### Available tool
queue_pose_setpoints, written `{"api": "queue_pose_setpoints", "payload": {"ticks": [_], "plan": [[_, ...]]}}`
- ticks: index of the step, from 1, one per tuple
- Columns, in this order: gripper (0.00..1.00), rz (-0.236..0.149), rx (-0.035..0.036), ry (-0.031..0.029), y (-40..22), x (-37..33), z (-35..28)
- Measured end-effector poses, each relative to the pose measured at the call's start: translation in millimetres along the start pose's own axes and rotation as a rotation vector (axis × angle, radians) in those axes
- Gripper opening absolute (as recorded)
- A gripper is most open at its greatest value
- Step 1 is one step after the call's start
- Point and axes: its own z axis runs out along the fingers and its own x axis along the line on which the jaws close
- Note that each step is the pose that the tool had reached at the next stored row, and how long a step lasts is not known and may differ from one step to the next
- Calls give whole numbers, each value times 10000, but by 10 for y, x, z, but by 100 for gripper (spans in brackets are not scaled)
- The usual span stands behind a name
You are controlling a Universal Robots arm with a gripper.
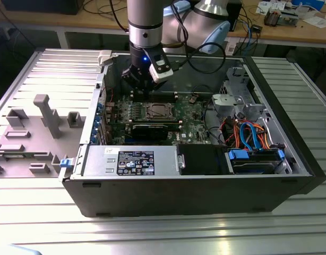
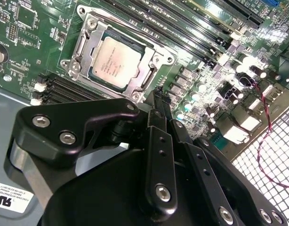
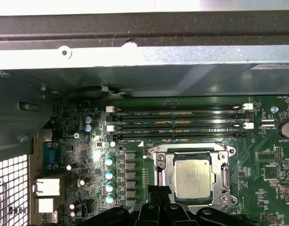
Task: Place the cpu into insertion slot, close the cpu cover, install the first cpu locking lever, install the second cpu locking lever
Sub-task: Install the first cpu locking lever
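Silvery metal marks the cpu (image 2: 117, 61), which sits flat inside the insertion slot (image 2: 83, 44) on the green motherboard (image 3: 271, 188) in both wrist views. The cpu cover (image 2: 151, 70) lies down around the chip, its window framing the metal top.

The arm (image 1: 145, 21) descends vertically from above into the open computer case (image 1: 205, 191), which rests on a ribbed metal counter (image 1: 46, 69). The wrist section points straight down, and the tool (image 1: 143, 79) hangs over the rear part of the board, above the socket (image 1: 155, 110) in the exterior view.

In the second wrist view the tool's black fingers (image 2: 159, 141) stand pressed together with no gap visible between them, and nothing is gripped. Their tips (image 2: 157, 96) end just beside one corner of the cover frame, near it but not seen to touch. In the first wrist view the tool (image 3: 158, 195) appears beside the socket's edge, with the cpu (image 3: 194, 179) close by.

Black memory slots (image 3: 177, 120) run along the far side of the socket from the tool. A grey moulded tray (image 1: 30, 133) lies on the counter at the exterior view's left, right beside the case.
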Motion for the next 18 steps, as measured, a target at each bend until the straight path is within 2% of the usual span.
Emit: {"api": "queue_pose_setpoints", "payload": {"ticks": [18], "plan": [[11,1,0,0,2,51,-1]]}}
